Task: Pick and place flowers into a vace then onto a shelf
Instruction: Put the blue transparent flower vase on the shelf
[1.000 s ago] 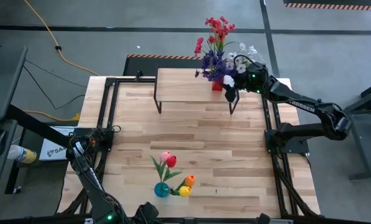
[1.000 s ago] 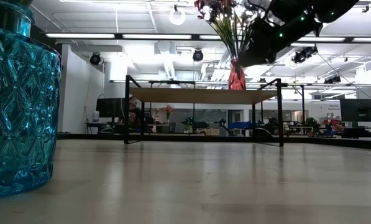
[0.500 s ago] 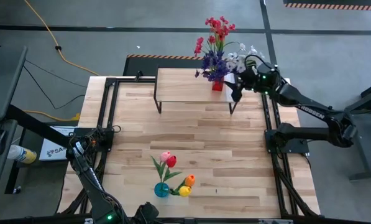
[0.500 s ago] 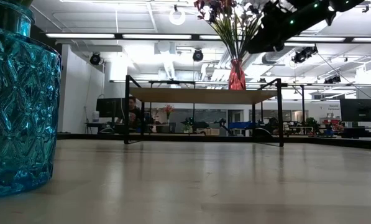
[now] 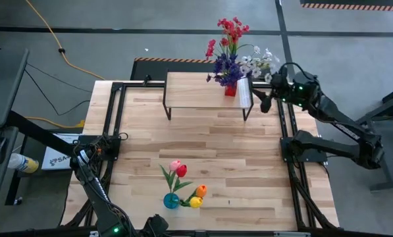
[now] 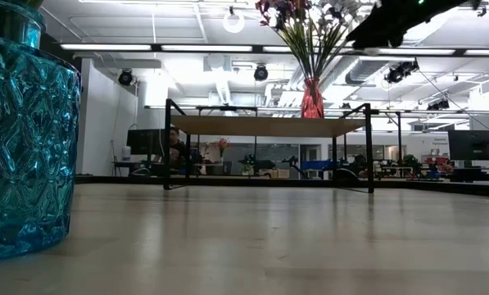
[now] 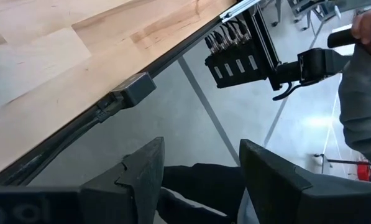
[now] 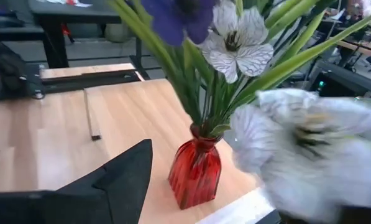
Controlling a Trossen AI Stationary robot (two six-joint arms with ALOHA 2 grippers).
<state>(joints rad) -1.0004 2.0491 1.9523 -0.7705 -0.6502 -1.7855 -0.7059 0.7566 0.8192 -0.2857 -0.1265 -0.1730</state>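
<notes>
A red vase (image 5: 230,90) of red, purple and white sprigs (image 5: 230,46) stands on the right end of the low wooden shelf (image 5: 196,89) at the table's far side. The low view shows that vase (image 6: 312,98) on the shelf top (image 6: 264,125). My right gripper (image 5: 264,103) hangs open just right of the shelf, facing the vase (image 8: 194,171) and apart from it. A blue glass vase (image 5: 172,199) with pink, red, orange and yellow tulips (image 5: 178,169) stands near the table's front edge. My left gripper (image 7: 201,149) waits open beyond the front edge, holding nothing.
Black frame rails (image 5: 117,118) run along the table's left and right sides. The blue vase (image 6: 23,131) fills the low view's left. A person's grey sleeve (image 7: 365,93) shows beyond the table in the left wrist view. Bare wood (image 5: 209,145) lies between shelf and blue vase.
My right gripper has drawn back from the red vase toward the table's right edge and risen a little, staying open. The red vase with its sprigs stays upright on the shelf.
</notes>
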